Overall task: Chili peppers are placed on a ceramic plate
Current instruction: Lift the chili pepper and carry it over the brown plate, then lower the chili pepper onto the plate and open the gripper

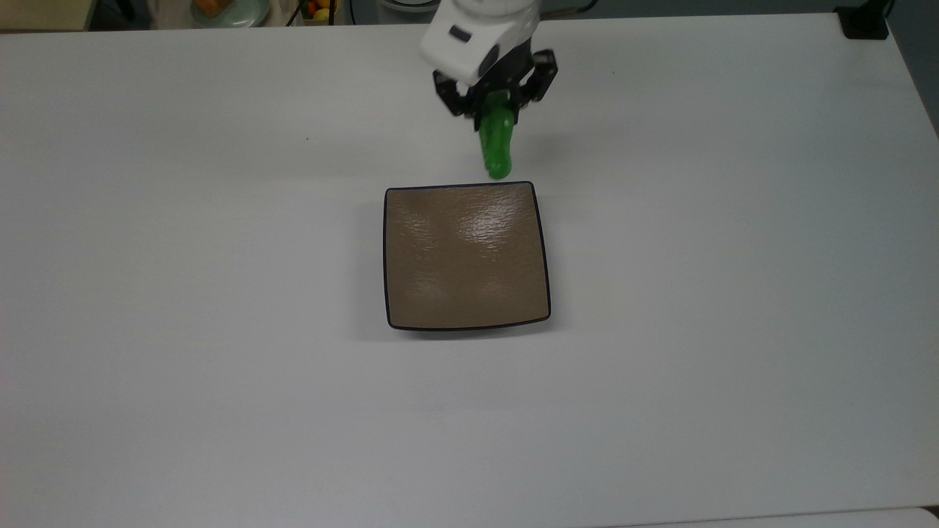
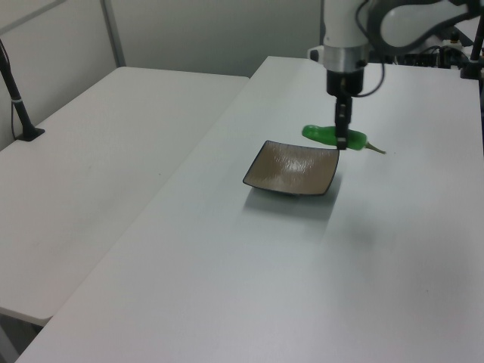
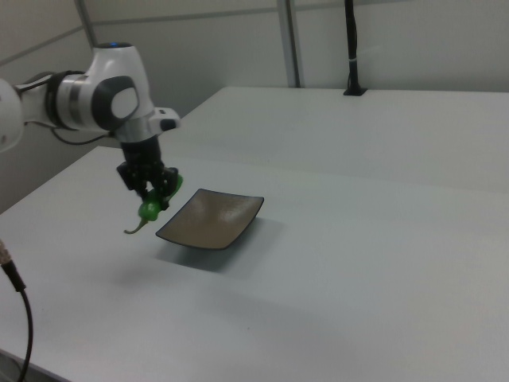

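The green chili pepper (image 1: 498, 147) hangs in the air, held by my gripper (image 1: 493, 110), which is shut on it near its stem end. In the top view its tip points at the ceramic plate's far edge. The square tan-brown ceramic plate (image 1: 466, 254) lies bare on the white table. In the left view the pepper (image 2: 324, 135) floats level just above the plate's far right corner (image 2: 331, 155), its thin stem trailing to the right of the gripper (image 2: 344, 141). In the right view the pepper (image 3: 150, 209) hangs from the gripper (image 3: 155, 191) left of the plate (image 3: 211, 217).
The white table (image 1: 220, 403) spreads wide around the plate. A black post base (image 1: 864, 22) sits at the top view's upper right corner. A second table with a black post (image 2: 21, 113) stands at the left view's left.
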You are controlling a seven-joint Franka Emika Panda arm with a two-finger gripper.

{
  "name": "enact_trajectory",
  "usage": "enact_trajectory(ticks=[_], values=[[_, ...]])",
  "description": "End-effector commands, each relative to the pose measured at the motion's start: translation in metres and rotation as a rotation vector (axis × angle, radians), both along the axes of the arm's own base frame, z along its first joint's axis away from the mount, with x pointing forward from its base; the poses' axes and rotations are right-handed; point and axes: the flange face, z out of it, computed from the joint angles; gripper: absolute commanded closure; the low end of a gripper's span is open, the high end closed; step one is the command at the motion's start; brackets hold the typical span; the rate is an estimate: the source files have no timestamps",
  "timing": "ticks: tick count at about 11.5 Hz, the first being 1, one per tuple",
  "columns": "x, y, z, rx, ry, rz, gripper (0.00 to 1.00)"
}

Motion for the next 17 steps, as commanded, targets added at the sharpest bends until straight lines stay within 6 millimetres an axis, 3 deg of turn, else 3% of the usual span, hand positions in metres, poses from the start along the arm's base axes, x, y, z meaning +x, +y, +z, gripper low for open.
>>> enact_trajectory(ticks=[1, 4, 10, 13, 16, 17], values=[[0.051, -0.023, -0.020, 0.026, 0.004, -0.064, 1.00], [0.076, -0.027, -0.046, 0.045, -0.065, -0.088, 1.00], [0.098, -0.028, -0.097, 0.058, -0.124, -0.108, 0.99], [0.104, -0.027, -0.109, 0.068, -0.160, -0.117, 0.89], [0.103, -0.027, -0.112, 0.065, -0.158, -0.112, 0.30], [0.103, -0.027, -0.112, 0.066, -0.158, -0.115, 0.15]])
